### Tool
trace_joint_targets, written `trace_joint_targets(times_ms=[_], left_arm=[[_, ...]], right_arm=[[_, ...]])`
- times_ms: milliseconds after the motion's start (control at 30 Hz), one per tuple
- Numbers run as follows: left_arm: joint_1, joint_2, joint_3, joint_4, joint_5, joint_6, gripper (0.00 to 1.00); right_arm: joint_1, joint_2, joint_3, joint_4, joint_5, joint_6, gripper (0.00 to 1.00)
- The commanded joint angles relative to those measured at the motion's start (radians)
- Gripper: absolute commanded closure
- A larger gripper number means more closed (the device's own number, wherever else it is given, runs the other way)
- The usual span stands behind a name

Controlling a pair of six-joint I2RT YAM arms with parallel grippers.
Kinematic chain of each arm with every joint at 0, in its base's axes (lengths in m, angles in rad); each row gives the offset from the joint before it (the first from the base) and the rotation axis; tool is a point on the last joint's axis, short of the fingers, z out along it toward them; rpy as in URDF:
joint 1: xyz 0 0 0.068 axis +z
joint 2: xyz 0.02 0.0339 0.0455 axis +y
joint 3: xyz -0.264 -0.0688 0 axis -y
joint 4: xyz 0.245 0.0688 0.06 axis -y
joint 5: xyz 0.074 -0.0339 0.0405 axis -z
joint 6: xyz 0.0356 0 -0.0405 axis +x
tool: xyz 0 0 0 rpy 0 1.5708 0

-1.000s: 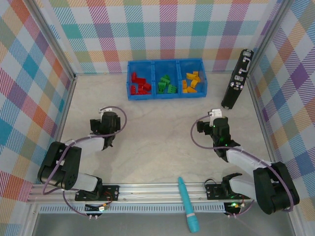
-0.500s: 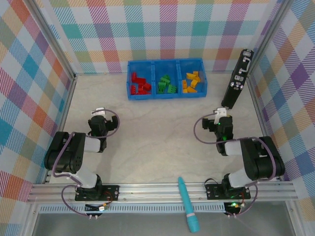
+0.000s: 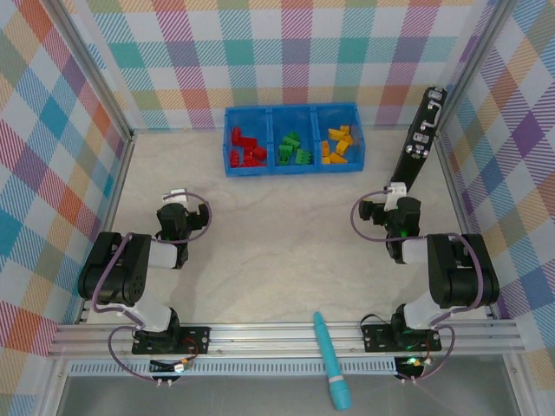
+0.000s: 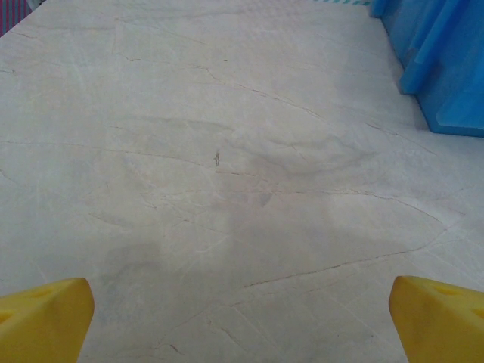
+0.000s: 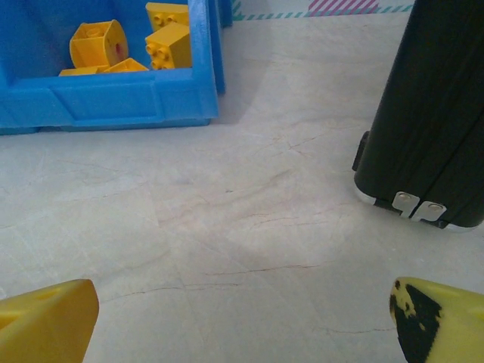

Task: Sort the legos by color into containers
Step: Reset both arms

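Table [image 3: 286, 243], marbled grey. Blue bin [image 3: 295, 169] at the far edge, three compartments. Black device [image 3: 418, 143] stands tilted just right of the bin. Left gripper [image 4: 242, 321] has its jaws spread wide, nothing between them, low over the table. Right gripper [image 5: 242, 318] is the same, wide and empty, facing bin corner and device. Teal pen [image 3: 330, 360] lies across the near rail. All in the bin: red legos [image 3: 247, 149] left, green legos [image 3: 293, 149] middle, yellow-orange legos [image 3: 338, 143] right.

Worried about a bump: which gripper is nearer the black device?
Right. The right gripper sits just in front of the black device; the left gripper is far to its left.
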Motion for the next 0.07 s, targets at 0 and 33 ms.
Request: trace_joint_targets(times_ms=[0,33], left_arm=[[-0.005,-0.007,0.014,0.024,0.009,0.018,0.00],[-0.005,-0.009,0.011,0.030,0.009,0.019,0.00]], right_arm=[[0.003,-0.003,0.014,0.008,-0.032,0.011,0.01],[0.004,-0.010,0.006,0.016,-0.030,0.012,0.01]])
